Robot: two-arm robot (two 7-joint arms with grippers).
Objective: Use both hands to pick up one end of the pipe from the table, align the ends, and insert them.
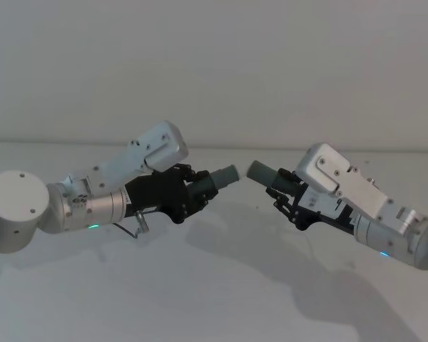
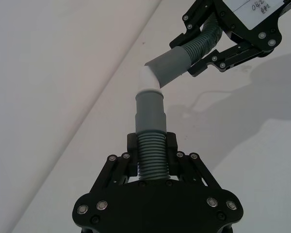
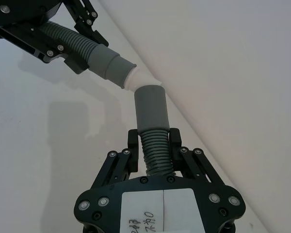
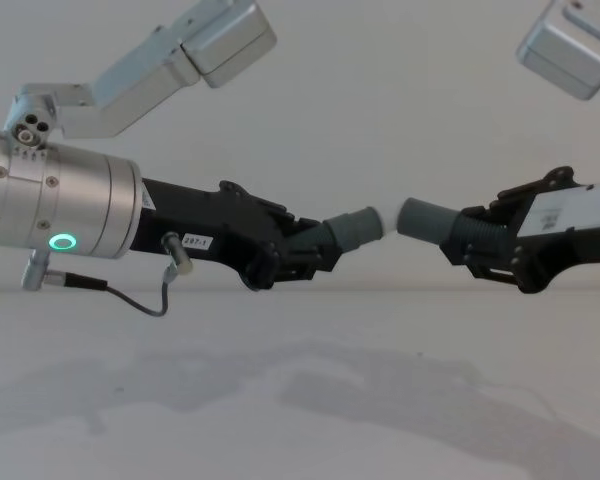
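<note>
Both grippers hold pipe ends in the air above the white table (image 1: 200, 292). My left gripper (image 1: 194, 189) (image 2: 152, 145) (image 4: 302, 252) is shut on the ribbed hose just behind the wider grey collar (image 2: 150, 111) (image 4: 355, 228), which has a white tip (image 2: 149, 80) (image 4: 388, 220). My right gripper (image 1: 285, 191) (image 3: 154, 141) (image 4: 478, 245) is shut on the ribbed hose behind the smooth grey cuff (image 3: 151, 104) (image 1: 260, 171) (image 4: 425, 219). The two ends face each other at an angle. The white tip is right at the cuff's rim, and the head view shows a small gap.
A plain white wall (image 1: 214, 64) rises behind the table. A thin cable loop (image 4: 165, 290) hangs under the left wrist beside its green ring (image 4: 62, 241). The arms' shadows fall on the open table surface below.
</note>
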